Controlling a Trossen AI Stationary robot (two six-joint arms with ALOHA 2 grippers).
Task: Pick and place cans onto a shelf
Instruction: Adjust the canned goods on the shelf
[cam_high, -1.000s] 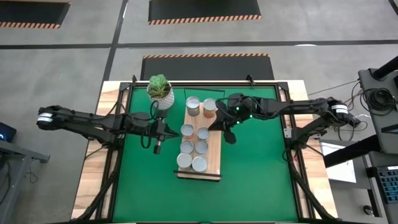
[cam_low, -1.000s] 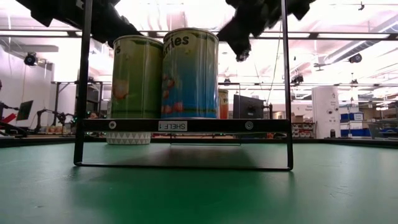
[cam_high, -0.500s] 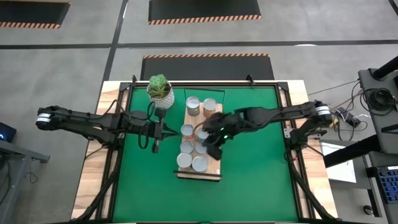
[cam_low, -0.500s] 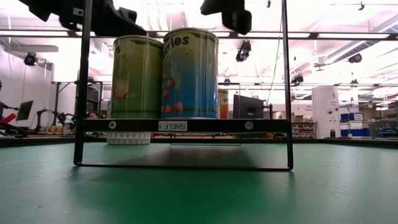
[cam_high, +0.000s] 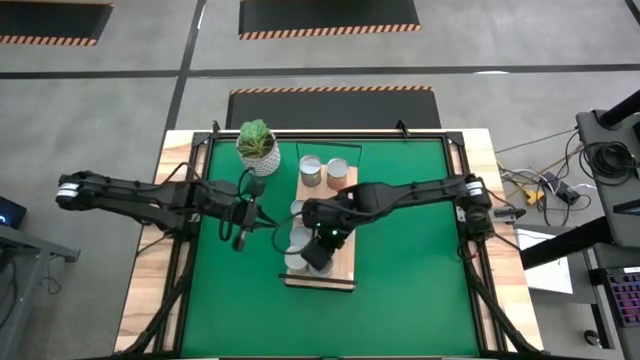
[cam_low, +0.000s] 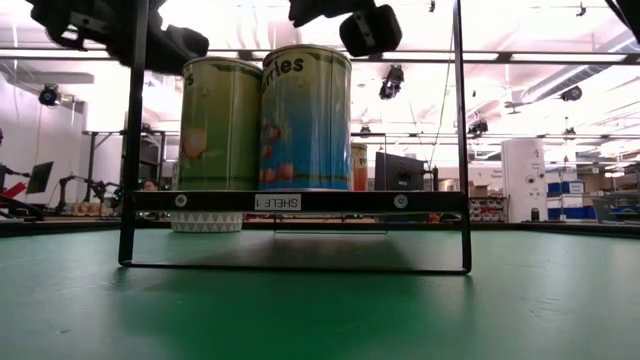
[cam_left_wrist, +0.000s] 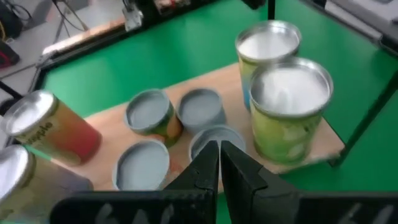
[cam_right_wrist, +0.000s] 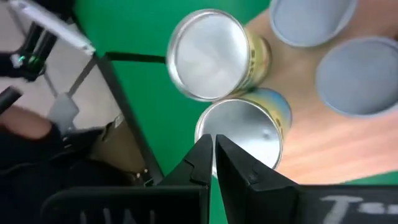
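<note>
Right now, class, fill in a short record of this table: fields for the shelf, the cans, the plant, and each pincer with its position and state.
shelf: wooden board on the green mat
cans: all visible ones stand on the shelf; two tall cans at its front end
plant: white pot on the mat, off the shelf
left pincer: shut, empty, beside the shelf
right pincer: shut, empty, above the front cans

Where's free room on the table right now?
The green mat right of the shelf is bare, also the strip between shelf and near edge. Crowded: cans fill the shelf, right gripper over them, left gripper alongside.
</note>
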